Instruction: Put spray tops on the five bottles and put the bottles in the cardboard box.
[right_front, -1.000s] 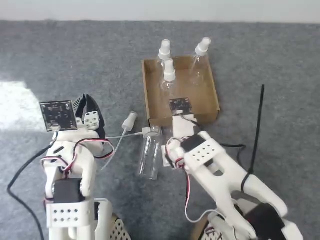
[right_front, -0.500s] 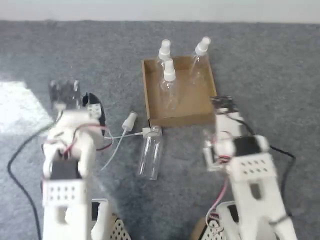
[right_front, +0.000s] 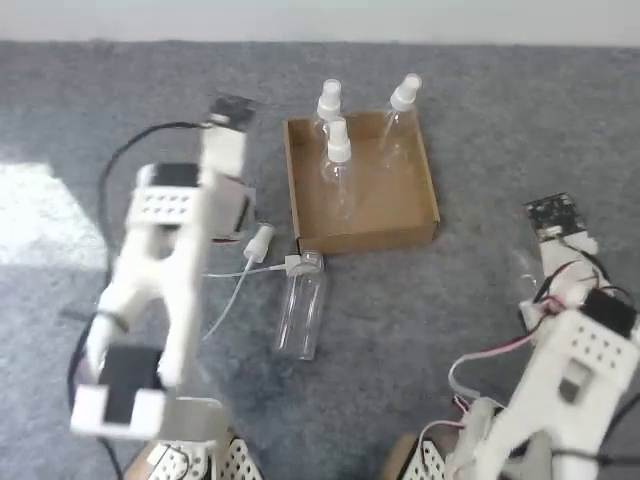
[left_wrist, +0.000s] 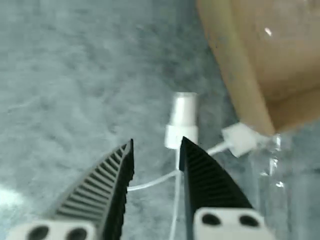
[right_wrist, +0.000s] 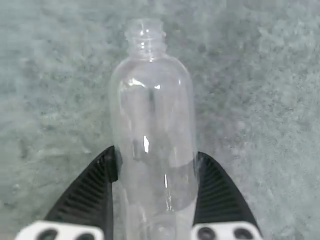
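Observation:
Three clear bottles with white spray tops (right_front: 338, 165) stand in the cardboard box (right_front: 300, 205). A capless clear bottle (right_front: 300, 310) lies in front of the box, with a spray top (right_front: 290, 265) at its neck. A loose spray top (left_wrist: 181, 120) with a thin tube lies left of it, just beyond my open left gripper (left_wrist: 156, 145). My left arm (right_front: 165, 230) stretches toward it. My right gripper (right_wrist: 156, 157) is shut on another capless bottle (right_wrist: 151, 120) over the carpet. The right arm (right_front: 585, 340) is at the far right.
Grey carpet (right_front: 480, 110) covers the whole surface. A bright light patch (right_front: 30, 210) lies at the left. White cables trail by the right arm's base (right_front: 470, 365). Open carpet lies between the box and the right arm.
My left arm has swung forward to the loose spray top. My right arm has pulled away from the box's front to the right, carrying one of the two lying bottles.

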